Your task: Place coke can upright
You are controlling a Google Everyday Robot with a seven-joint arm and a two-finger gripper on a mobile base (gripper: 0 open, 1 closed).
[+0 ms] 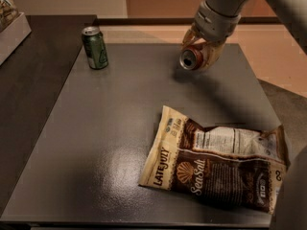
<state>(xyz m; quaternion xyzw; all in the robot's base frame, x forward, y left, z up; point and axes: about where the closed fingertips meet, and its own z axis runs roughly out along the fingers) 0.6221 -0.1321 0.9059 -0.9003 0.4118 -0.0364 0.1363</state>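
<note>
The white robot arm (225, 6) is reaching down from the upper right. Its gripper (200, 51) is hanging over the dark counter (120, 128), jaws squeezing the small red aluminium coke can (191, 59), which is tipped sideways.

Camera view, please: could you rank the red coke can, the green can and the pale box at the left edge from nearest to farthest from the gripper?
1. Red aluminium coke can: held on its side in the gripper, over the far right of the grey table.
2. Green aluminium can: upright at the table's far left corner.
3. Pale box: off the table, at the picture's left edge.
</note>
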